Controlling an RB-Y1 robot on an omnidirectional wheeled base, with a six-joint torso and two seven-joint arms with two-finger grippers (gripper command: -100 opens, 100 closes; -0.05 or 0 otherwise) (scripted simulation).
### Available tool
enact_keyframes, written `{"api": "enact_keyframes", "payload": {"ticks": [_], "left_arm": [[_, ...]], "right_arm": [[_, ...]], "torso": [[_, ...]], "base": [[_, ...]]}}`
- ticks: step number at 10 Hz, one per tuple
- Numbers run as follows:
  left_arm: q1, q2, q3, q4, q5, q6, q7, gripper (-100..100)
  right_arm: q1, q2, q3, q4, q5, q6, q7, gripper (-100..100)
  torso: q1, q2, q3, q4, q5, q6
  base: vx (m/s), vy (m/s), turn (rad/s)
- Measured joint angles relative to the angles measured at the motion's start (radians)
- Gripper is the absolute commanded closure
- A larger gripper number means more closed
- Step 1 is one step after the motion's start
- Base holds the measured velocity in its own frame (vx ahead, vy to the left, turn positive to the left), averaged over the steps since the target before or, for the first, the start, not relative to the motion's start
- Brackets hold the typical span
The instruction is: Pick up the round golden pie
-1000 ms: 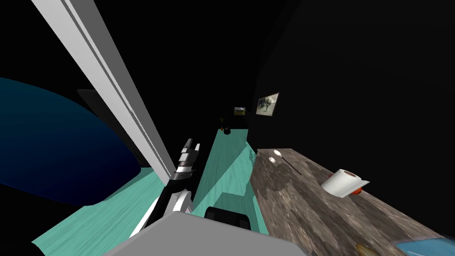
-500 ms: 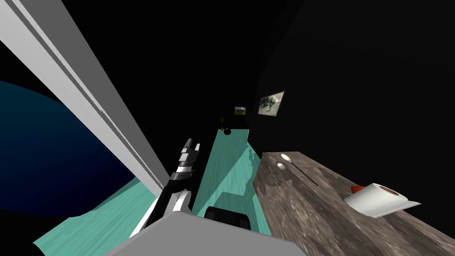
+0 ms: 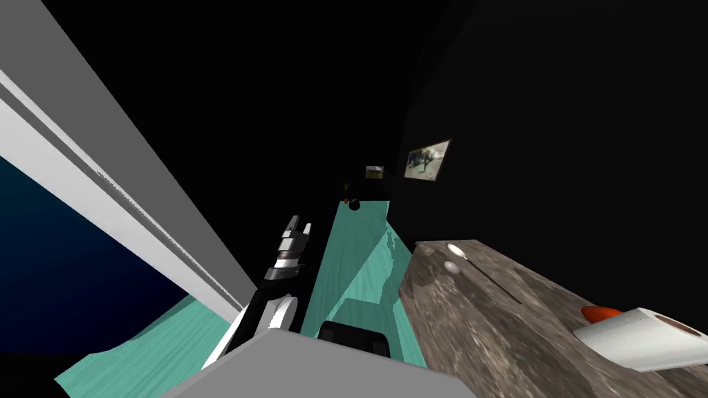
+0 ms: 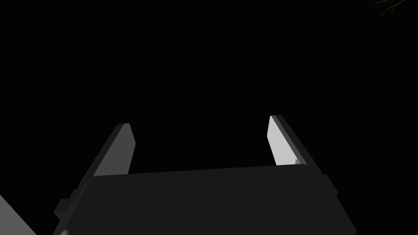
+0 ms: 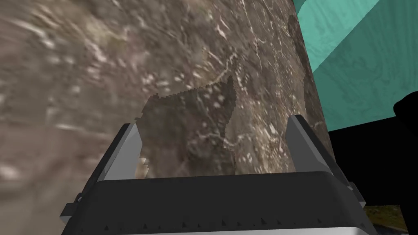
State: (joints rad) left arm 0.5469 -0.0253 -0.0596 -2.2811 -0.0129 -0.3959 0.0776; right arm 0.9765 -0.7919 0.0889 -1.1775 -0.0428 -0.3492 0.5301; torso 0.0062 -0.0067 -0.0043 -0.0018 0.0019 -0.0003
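Right gripper (image 5: 218,126) hangs close over the brown marbled countertop (image 5: 102,61), jaws apart; left gripper (image 4: 200,126) raised, jaws likewise spread; a paper roll (image 3: 643,338) lies on that countertop.

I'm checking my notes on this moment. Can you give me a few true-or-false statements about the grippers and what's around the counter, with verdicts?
1. The left gripper is open. True.
2. The right gripper is shut. False: it is open, facing the brown counter.
3. A paper roll lies on its side on the counter. True.
4. The framed picture lies on the counter. False: it hangs on the dark wall.
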Motion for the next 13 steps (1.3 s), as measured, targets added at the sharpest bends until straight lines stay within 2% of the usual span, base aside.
{"api": "enact_keyframes", "payload": {"ticks": [2,3,4,5,6,7,9,10,12,13], "left_arm": [[0.0,0.0,0.0,0.0,0.0,0.0,0.0,0],[0.0,0.0,0.0,0.0,0.0,0.0,0.0,0],[0.0,0.0,0.0,0.0,0.0,0.0,0.0,0],[0.0,0.0,0.0,0.0,0.0,0.0,0.0,0],[0.0,0.0,0.0,0.0,0.0,0.0,0.0,0],[0.0,0.0,0.0,0.0,0.0,0.0,0.0,0],[0.0,0.0,0.0,0.0,0.0,0.0,0.0,0],[0.0,0.0,0.0,0.0,0.0,0.0,0.0,0],[0.0,0.0,0.0,0.0,0.0,0.0,0.0,0],[0.0,0.0,0.0,0.0,0.0,0.0,0.0,0]], "right_arm": [[0.017,-0.02,0.004,0.063,0.001,0.0,0.033,-100],[0.043,-0.038,0.001,0.079,-0.001,0.007,0.051,-100],[0.051,-0.055,0.003,0.103,-0.004,0.009,0.057,-100],[0.037,-0.054,0.009,0.128,-0.002,0.009,0.06,-100],[0.041,-0.056,0.011,0.159,0.0,0.016,0.08,-100],[0.061,-0.08,0.012,0.155,-0.002,0.048,0.103,-100],[0.06,-0.083,0.017,0.222,0.001,0.032,0.126,-100],[0.073,-0.106,0.019,0.24,-0.002,0.038,0.133,-100],[0.059,-0.122,0.036,0.321,0.001,0.036,0.152,-100],[0.042,-0.124,0.046,0.383,0.007,0.043,0.18,-100]], "torso": [[-0.002,-0.001,-0.001,0.0,0.0,0.0],[-0.001,-0.002,-0.001,0.0,0.0,0.0],[-0.001,-0.001,-0.001,0.0,0.0,0.0],[-0.004,0.003,0.001,0.001,-0.001,0.0],[-0.003,0.003,0.002,0.001,-0.001,0.0],[0.001,-0.001,0.0,0.0,0.0,0.0],[-0.003,0.0,0.0,0.0,0.0,0.0],[-0.003,0.0,0.0,0.0,-0.001,0.0],[-0.001,-0.001,0.0,0.0,-0.001,0.0],[0.0,-0.002,-0.001,0.0,0.0,0.0]], "base": [[0.138,0.083,-0.01],[0.127,0.083,-0.014],[0.045,0.036,0.0],[0.062,0.06,0.001],[0.145,0.144,-0.019],[0.158,0.122,-0.018],[0.095,0.054,-0.002],[0.099,0.066,-0.004],[0.143,0.103,-0.009],[0.123,0.088,-0.007]]}}
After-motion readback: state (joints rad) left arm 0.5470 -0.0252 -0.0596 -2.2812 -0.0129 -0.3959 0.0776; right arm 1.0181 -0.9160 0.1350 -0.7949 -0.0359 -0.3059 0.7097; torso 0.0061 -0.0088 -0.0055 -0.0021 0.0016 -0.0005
